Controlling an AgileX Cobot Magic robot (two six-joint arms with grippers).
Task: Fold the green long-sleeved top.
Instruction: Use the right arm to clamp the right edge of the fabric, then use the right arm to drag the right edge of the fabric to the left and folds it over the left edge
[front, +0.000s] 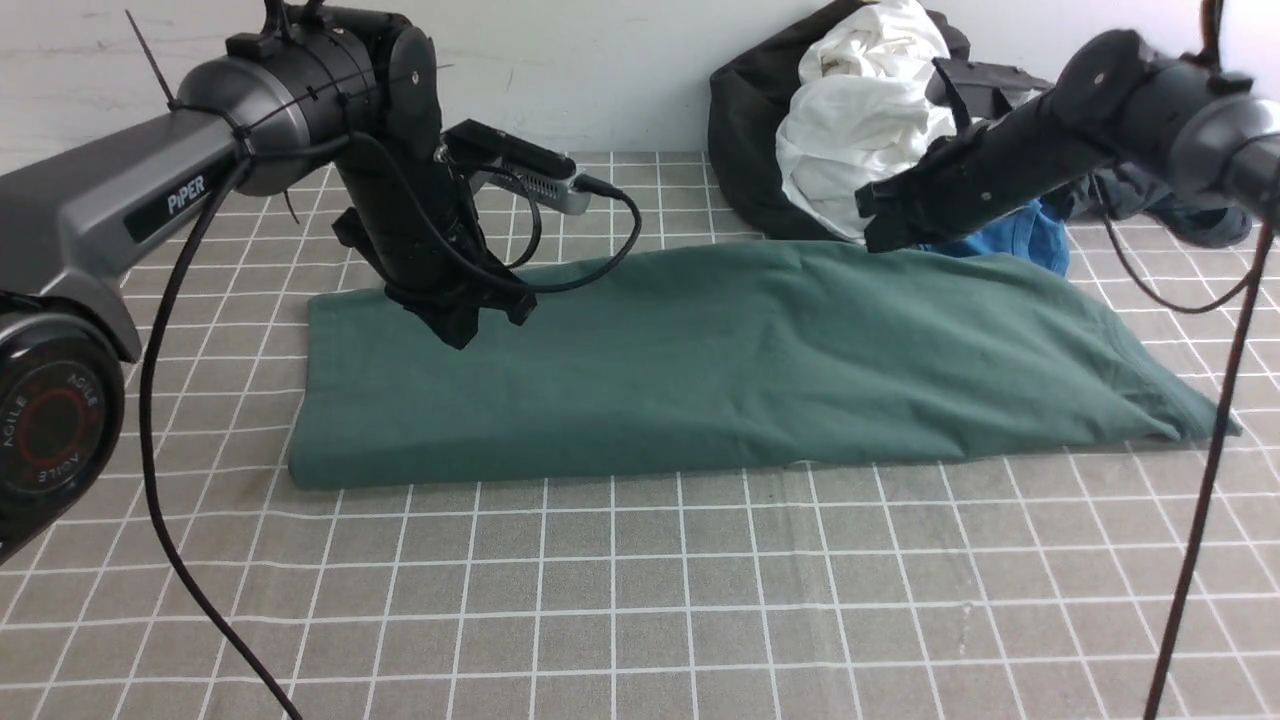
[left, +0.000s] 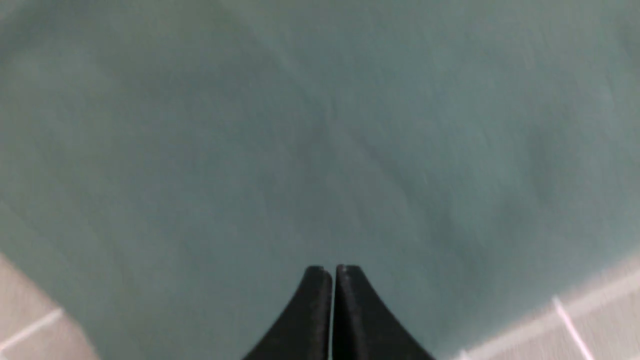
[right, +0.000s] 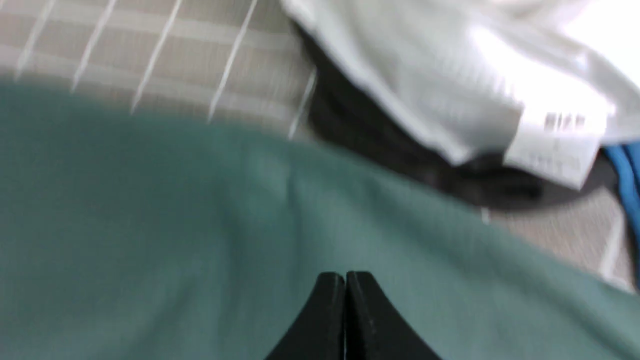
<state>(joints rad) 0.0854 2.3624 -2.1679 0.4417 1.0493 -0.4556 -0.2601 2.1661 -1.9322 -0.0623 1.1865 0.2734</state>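
- The green long-sleeved top (front: 700, 360) lies across the worktop (front: 640, 600), already folded into one long band.
- Left fingers (left: 312, 310) and right fingers (right: 367, 310) are clenched on nothing above it.
- Crosswise folds probably still to do.

Green long-sleeved top (front: 740, 370) lies folded on checked tablecloth (front: 640, 600)

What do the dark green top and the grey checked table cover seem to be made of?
The dark green folded top looks like soft knitted cotton, matt: gentle creases, no shine. The grey table cover with white grid lines seems thin matt cloth, perhaps coated: shallow ripples bend its lines. Exact fibres cannot be told.
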